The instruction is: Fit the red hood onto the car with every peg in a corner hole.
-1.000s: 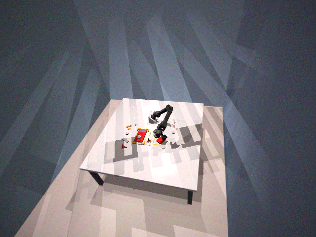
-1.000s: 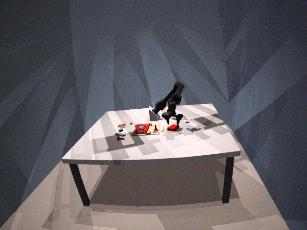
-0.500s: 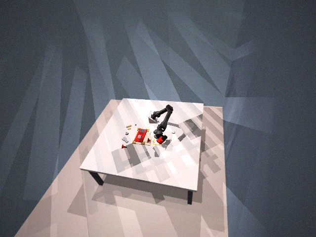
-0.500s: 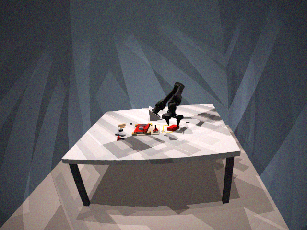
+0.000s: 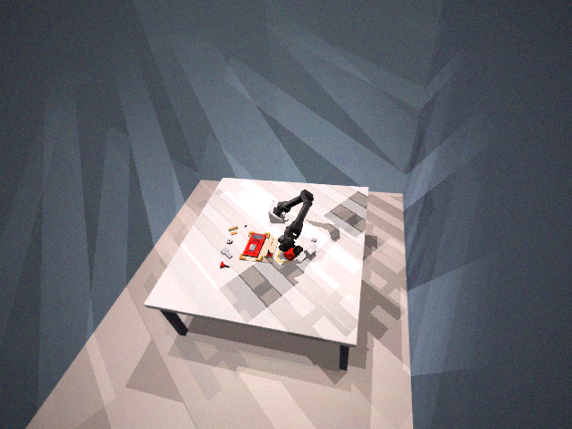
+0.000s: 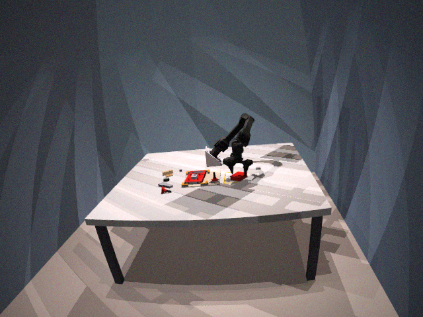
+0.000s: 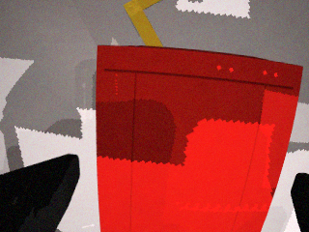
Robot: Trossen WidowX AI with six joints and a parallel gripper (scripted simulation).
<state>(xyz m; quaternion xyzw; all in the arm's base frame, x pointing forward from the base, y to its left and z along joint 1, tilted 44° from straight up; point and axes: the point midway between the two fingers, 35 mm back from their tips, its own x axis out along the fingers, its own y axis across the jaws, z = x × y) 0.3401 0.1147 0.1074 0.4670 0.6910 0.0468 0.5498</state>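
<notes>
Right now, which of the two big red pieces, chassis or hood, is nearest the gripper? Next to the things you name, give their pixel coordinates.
The hood (image 5: 290, 254) (image 6: 238, 176) (image 7: 193, 145), between its open fingers; the chassis (image 5: 260, 246) (image 6: 200, 177) sits in the jig.
</notes>
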